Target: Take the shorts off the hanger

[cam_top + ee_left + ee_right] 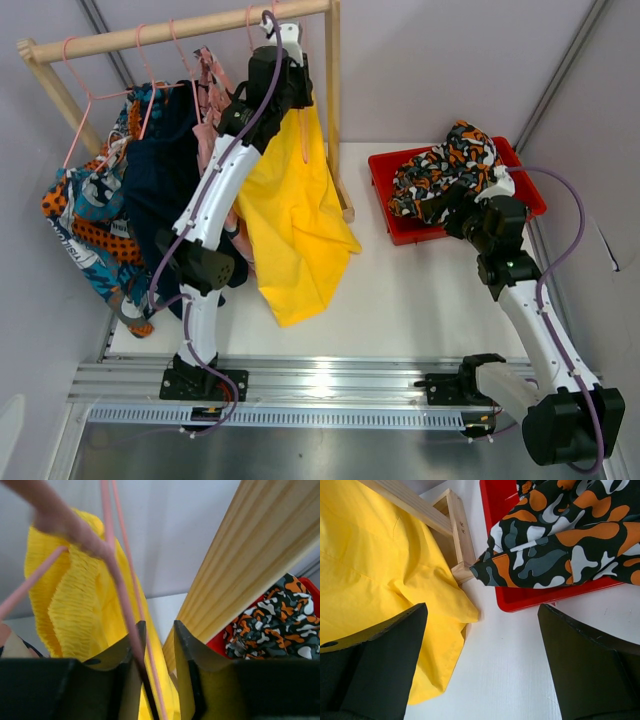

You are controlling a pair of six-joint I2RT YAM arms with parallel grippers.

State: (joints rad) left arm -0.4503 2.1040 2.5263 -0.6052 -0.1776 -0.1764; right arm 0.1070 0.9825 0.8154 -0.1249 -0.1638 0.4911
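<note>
The left gripper is a little apart around the pink hanger with yellow shorts, and the right gripper spreads wide.

Bright, even, diffuse light fills all three views, leaving only faint, soft shadows on the white counter and some glare on the metal rail. In the left wrist view the pink wire hanger at 11 o'clock is blurred by closeness. The right tool has black fingers at 7 and 5 o'clock, dark and nearly detailless.
</note>
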